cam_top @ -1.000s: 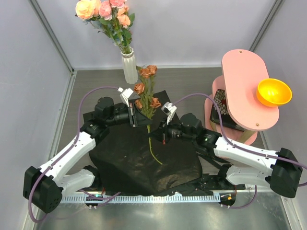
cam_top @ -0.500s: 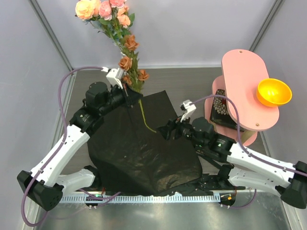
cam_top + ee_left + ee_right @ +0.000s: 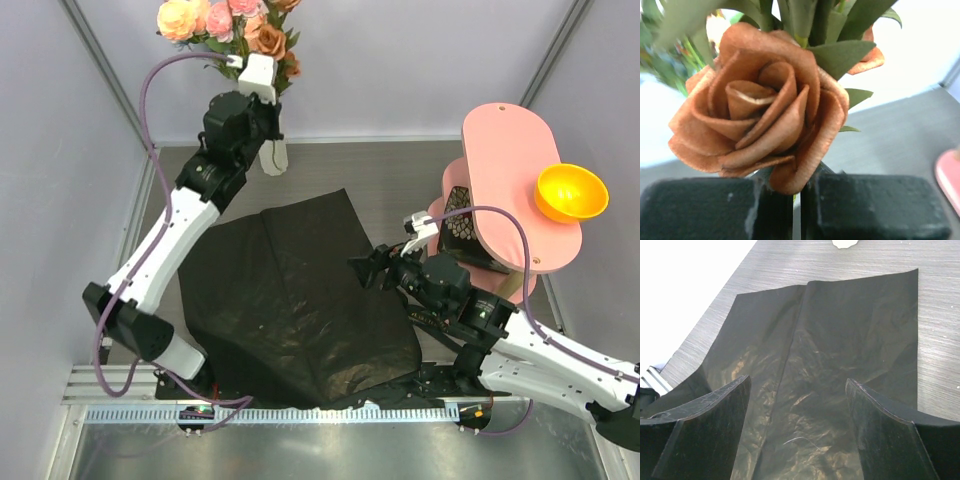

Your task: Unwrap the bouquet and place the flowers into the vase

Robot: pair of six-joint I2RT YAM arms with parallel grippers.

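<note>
Holding rust rose (image 3: 760,110), left arm (image 3: 175,225) outstretched

Orange bowl (image 3: 571,192) on pink stand (image 3: 505,170) — right side

Left pincer (image 3: 272,100) among the flowers (image 3: 225,20) above the vase (image 3: 272,158), black wrapper (image 3: 290,290) nearby.

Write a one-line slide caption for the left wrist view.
A rust-brown rose sits just above the left gripper, shut on its stem, with green leaves behind.
</note>
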